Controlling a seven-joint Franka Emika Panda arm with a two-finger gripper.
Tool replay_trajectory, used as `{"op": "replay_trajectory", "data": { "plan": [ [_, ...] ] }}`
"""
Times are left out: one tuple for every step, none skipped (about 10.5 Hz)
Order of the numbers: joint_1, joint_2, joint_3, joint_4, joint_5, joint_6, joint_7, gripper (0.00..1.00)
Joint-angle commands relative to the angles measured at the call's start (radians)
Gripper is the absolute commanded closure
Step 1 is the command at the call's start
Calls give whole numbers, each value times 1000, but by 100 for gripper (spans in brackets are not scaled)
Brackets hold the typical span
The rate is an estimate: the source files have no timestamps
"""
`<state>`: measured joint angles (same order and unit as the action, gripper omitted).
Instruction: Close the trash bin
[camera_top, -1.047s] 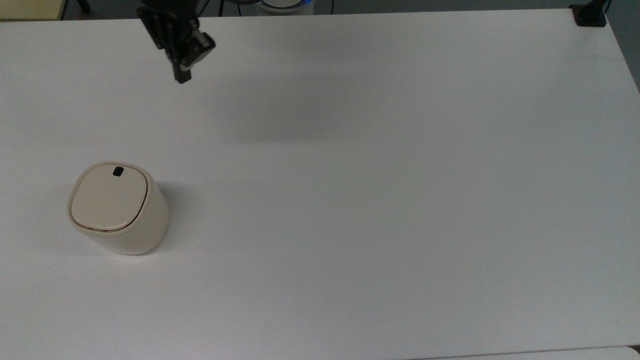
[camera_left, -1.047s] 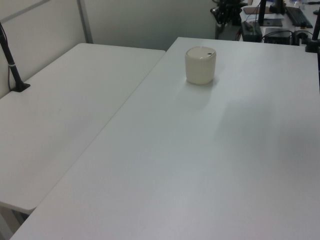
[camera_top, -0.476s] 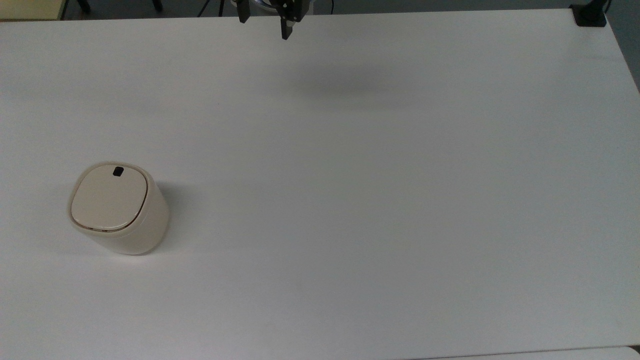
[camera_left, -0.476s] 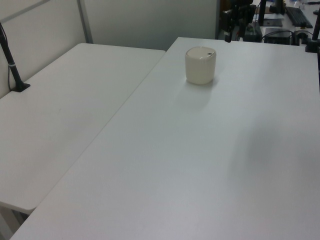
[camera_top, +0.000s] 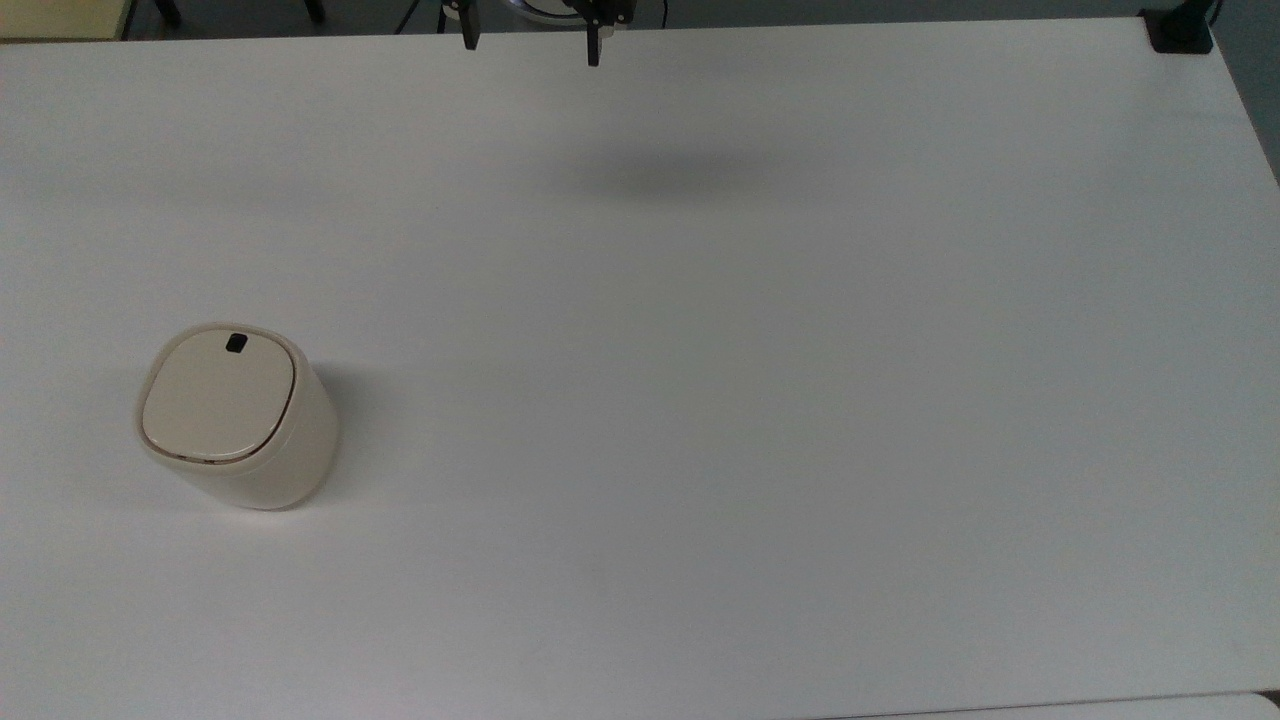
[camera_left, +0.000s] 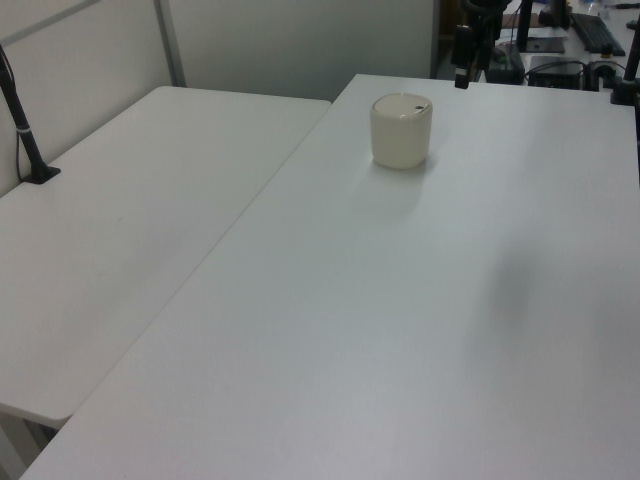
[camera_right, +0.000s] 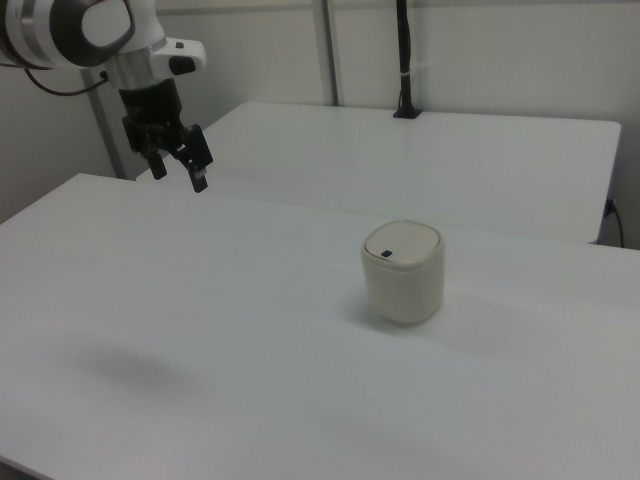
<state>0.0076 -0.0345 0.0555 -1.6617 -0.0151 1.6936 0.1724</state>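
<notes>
A: Top view first. What has changed?

B: The gripper has drawn back to the far edge of the table. A second ago it hung near the top view's upper left, closer to the trash bin; now it sits near the middle of that far edge, with its two fingers spread wide and nothing between them.

A: And the bin?

B: It has not moved. It stands upright on the top view's left, lid lying flat, black tab toward the far side. I judge it closed, so the task looks done and the arm is simply pulling away.

A: Anything cut off there?

B: Only the fingertips poke in at the frame's top; the rest of the arm is out of frame.

A: Left view?

B: The bin is at the far end of the table. The gripper hangs above and to the left view's right of it, well apart, dark against dark clutter, so its fingers are hard to separate here.

A: Right view?

B: The clearest one. The gripper hovers over the table's far corner on the right view's left, wide and empty, well apart from the bin. The lid seam is too fine to confirm a full latch.
</notes>
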Motion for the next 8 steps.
{"op": "replay_trajectory", "data": {
  "plan": [
    [113,15,-127,-12,3,40,-73,0],
    [111,16,-128,-12,4,40,-114,0],
    [109,15,-128,-10,9,38,-160,0],
    [109,15,-128,-10,12,37,-180,0],
    [103,16,-128,-10,18,38,-182,0],
    [103,15,-128,-9,18,38,-182,0],
    [103,16,-128,3,15,35,-182,0],
    [103,16,-128,5,17,37,-182,0]
  ]
}}
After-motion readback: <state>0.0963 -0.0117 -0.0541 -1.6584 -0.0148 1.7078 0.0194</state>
